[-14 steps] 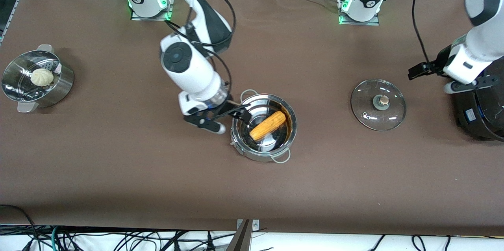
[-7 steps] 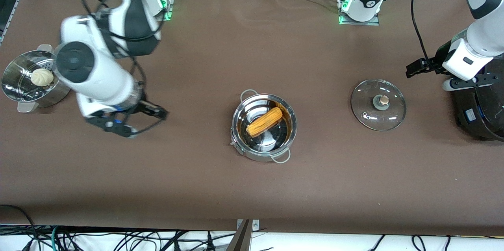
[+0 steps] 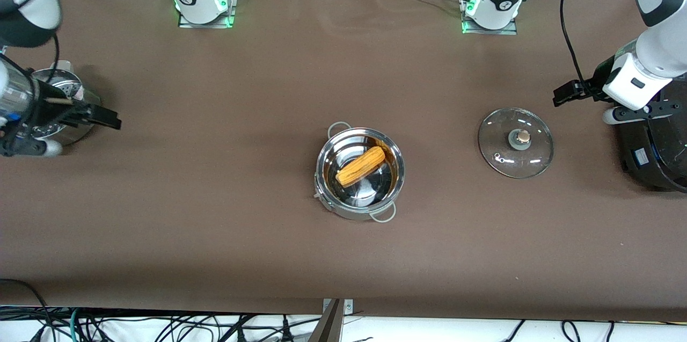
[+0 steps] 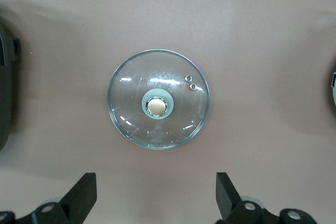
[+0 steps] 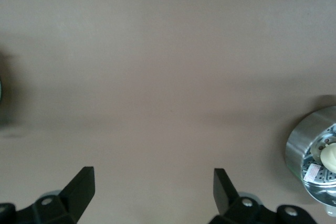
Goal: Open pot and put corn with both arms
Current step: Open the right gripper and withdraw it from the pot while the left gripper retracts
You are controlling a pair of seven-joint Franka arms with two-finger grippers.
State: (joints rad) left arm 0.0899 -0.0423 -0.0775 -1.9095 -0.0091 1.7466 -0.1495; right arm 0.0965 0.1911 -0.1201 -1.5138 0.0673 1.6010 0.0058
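Observation:
The steel pot (image 3: 358, 173) stands open in the middle of the table. The yellow-orange corn (image 3: 360, 166) lies inside it. Its glass lid (image 3: 516, 142) with the tan knob lies flat on the table toward the left arm's end, and it shows in the left wrist view (image 4: 158, 106). My left gripper (image 3: 574, 103) is open and empty, up over the table beside the lid (image 4: 156, 182). My right gripper (image 3: 83, 135) is open and empty, up over the table by the steamer pot, far from the pot (image 5: 152, 178).
The steel steamer pot (image 3: 67, 116) with the white bun (image 5: 329, 156) stands at the right arm's end, partly hidden by the right arm. The big black cooker (image 3: 655, 154) stands at the left arm's end, under the left arm.
My right gripper has left the pot, with the corn lying inside, and swung away to the steamer pot at its end of the table. The left arm has barely moved.

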